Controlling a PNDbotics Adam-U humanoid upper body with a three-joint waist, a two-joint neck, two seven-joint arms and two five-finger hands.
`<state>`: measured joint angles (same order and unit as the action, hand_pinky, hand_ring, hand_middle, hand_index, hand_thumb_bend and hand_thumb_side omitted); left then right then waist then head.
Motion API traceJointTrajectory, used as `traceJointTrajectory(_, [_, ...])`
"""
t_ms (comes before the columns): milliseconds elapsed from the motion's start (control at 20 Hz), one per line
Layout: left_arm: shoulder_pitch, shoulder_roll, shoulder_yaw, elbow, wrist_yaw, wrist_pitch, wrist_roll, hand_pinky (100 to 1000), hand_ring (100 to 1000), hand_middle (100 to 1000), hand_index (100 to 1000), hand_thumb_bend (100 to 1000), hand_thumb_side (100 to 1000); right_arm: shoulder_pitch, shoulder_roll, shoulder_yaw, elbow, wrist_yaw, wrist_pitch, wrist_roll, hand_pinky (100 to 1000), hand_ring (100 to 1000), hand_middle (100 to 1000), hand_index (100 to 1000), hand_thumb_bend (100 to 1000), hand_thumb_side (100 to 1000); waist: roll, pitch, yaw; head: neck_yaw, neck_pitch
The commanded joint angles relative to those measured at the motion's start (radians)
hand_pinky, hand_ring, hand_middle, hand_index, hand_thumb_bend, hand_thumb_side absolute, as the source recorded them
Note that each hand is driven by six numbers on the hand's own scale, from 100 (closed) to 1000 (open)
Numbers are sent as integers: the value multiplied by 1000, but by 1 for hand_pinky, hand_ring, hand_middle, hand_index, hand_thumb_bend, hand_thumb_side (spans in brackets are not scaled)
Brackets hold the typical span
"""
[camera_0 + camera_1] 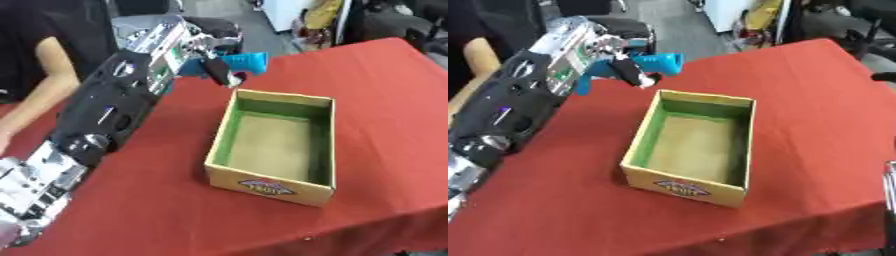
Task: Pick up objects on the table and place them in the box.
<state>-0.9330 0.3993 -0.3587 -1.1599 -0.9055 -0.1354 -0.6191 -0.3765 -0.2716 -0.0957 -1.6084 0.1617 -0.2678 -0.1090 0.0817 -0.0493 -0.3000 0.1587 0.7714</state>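
Observation:
My left arm reaches up from the lower left, and my left hand (203, 59) is shut on a blue tool-shaped object (661, 62). The object hangs in the air just beyond the far left corner of the cardboard box (268, 187), with its blue handle end (584, 86) sticking out to the right of the hand. The box stands open in the middle of the red table (157, 210). It has green inner walls and a brown floor, and nothing shows inside it. My right hand (889, 183) shows only as a thin silver sliver at the right edge of the right eye view.
The red cloth lies bare to the right of and in front of the box. Dark chairs (846, 30) and clutter stand past the table's far edge. My left forearm (105, 120) covers the table's left side.

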Motion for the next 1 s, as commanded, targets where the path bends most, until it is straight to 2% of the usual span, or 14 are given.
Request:
traceJointTrajectory(50, [-11,-1,-2,-9,-13,-15,7,253,100,100,100,100,345,-18,-4,-4,-20,-1,0,0,601,807,824,999,399,1000,-9,-7,-3,10,-1])
traceJointTrajectory(1000, [27,-39,-33,12,-8,-58,30,254,100,100,100,100,350,-24,-2,-2,-23,0,0,6,601,804,822,994,403,1000,-8,-4,-7,8,-1])
